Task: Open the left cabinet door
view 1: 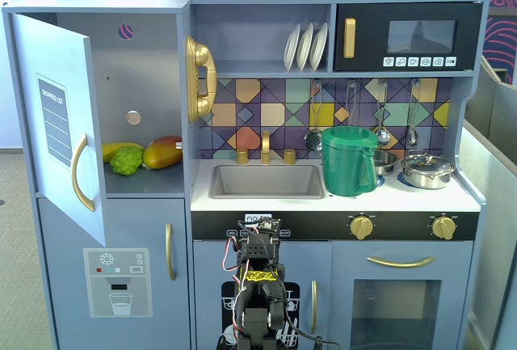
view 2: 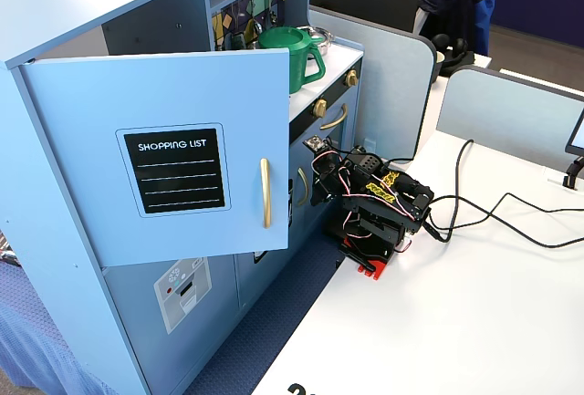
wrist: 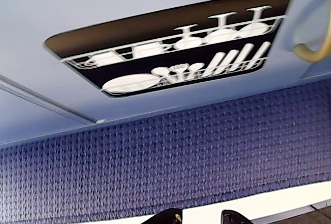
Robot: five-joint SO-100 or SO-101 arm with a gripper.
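White desk, grey partitions, blue carpet.

The toy kitchen stands beyond the white table's left edge in a fixed view, on a strip of blue woven mat. The black arm base sits on the table just beside the kitchen, apparently on a red clamp. Black cables trail across the tabletop to the right.

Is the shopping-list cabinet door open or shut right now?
Open. The left cabinet door stands swung out from its frame, exposing fruit on the shelf inside; another fixed view also shows it standing out from the cabinet.
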